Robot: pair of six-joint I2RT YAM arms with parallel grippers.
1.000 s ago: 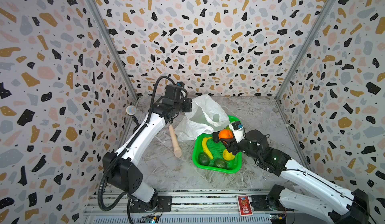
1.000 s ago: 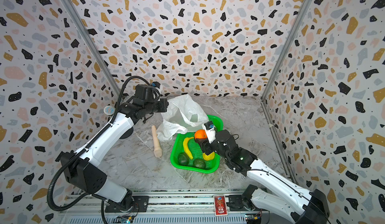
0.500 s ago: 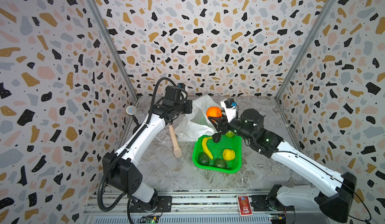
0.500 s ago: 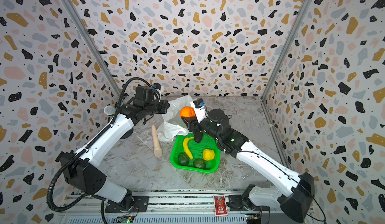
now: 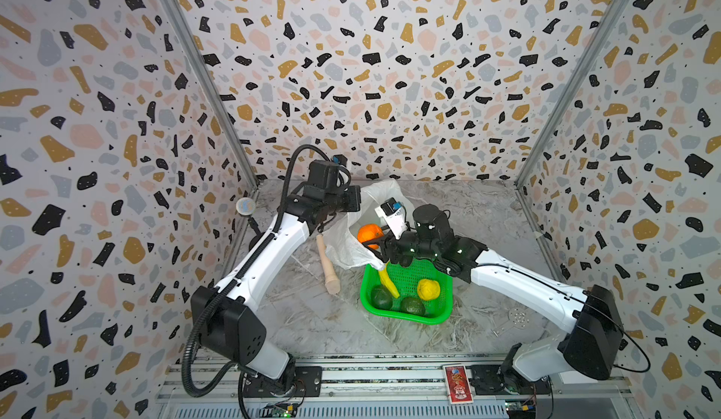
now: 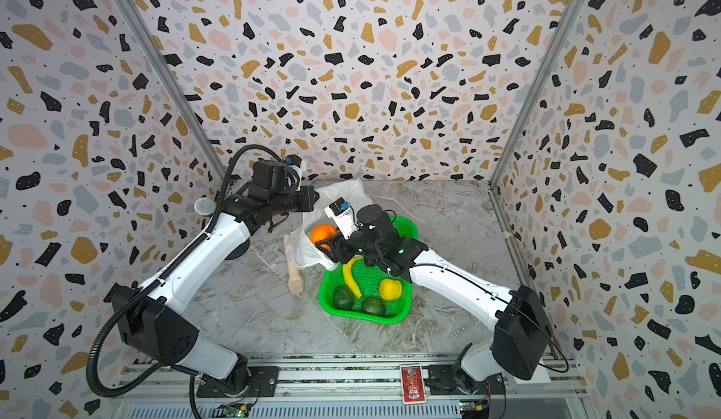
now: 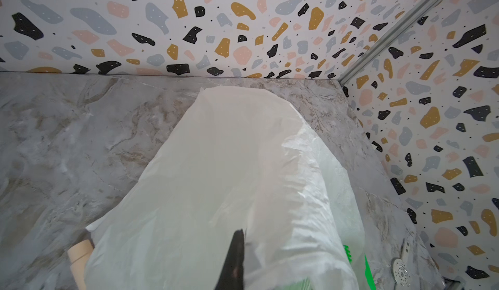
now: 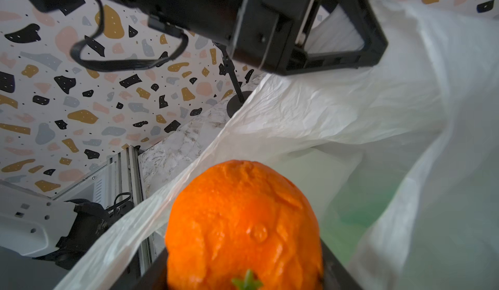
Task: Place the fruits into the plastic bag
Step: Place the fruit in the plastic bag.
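Orange (image 5: 368, 233) vivid orange, skin dimpled; plastic bag (image 5: 343, 246) translucent white; banana (image 5: 389, 281) and lemon (image 5: 428, 289) yellow; both avocados (image 5: 380, 297) (image 5: 412, 306) dark green. Basket (image 5: 407, 277) bright green mesh; stick (image 5: 327, 261) beige; table (image 5: 312, 319) grey, marbled; walls (image 5: 390, 66) white with black, ochre, pink and grey flecks.

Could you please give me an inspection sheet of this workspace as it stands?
Surface: grey marbled table.
Job's things: orange at the plastic bag's mouth; banana, lemon and two avocados in the green basket.
Clutter: wooden stick beside the bag.
Grippers: left pincer shut on the bag's edge; right pincer shut on the orange.
Cables: black conduit along the left arm.
Surroundings: terrazzo-patterned walls.
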